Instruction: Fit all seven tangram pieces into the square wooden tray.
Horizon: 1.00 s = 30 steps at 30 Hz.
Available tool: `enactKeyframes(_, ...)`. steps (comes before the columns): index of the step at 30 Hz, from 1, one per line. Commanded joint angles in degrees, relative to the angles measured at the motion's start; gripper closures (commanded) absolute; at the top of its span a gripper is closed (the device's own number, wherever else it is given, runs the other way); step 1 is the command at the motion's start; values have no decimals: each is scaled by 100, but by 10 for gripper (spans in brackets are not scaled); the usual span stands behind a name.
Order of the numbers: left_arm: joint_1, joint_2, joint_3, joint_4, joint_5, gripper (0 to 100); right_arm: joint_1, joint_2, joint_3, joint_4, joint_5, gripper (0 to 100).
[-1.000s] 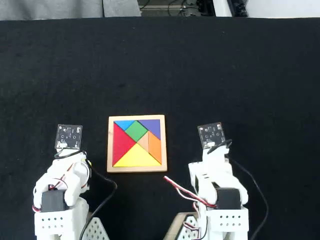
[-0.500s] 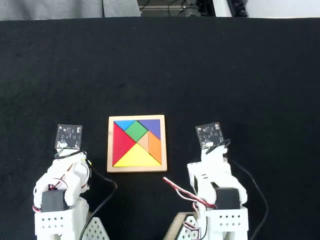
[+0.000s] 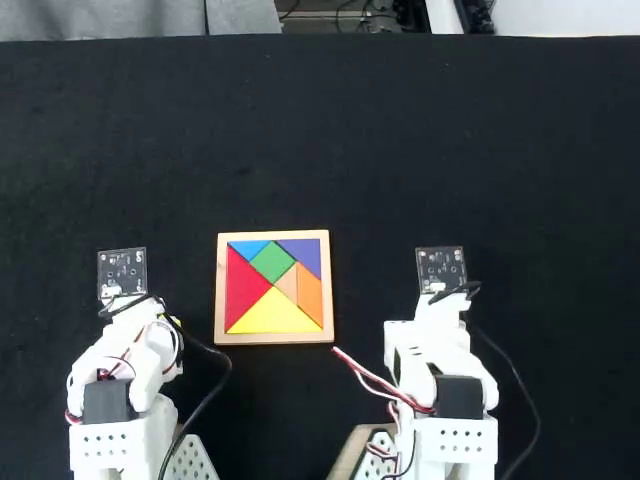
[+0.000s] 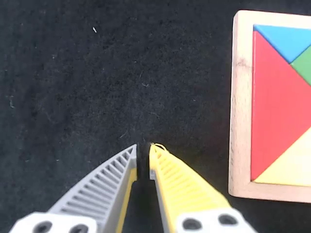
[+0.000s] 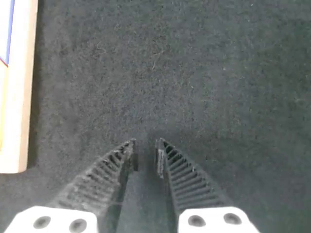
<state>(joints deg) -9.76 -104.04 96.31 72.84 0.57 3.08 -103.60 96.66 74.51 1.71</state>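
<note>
Tray [image 3: 220, 290] lies near the tabletop's [image 3: 450, 150] middle, between the arms, with all seven pieces [image 3: 270, 285] seated flush; left gripper [image 4: 142, 146] pressed together, empty; right gripper [image 5: 145, 143] barely parted, empty; an arm swinging inward could knock the tray and unseat pieces.

Soft, even light fell from overhead, bright on the pale tray [image 4: 240, 97] beside the left gripper [image 4: 143, 148], while the matte black cloth [image 3: 450, 150] soaked it up, faintly shadowed under the right gripper [image 5: 146, 155].
</note>
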Motion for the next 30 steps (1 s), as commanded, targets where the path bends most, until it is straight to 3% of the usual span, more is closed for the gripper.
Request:
enactKeyframes(1, 31, -44, 110, 18, -255, 943, 79, -444, -13, 9, -62, 924)
enactKeyframes(30, 22, -44, 110, 9, -343, 942, 105, -479, -13, 26, -70, 923)
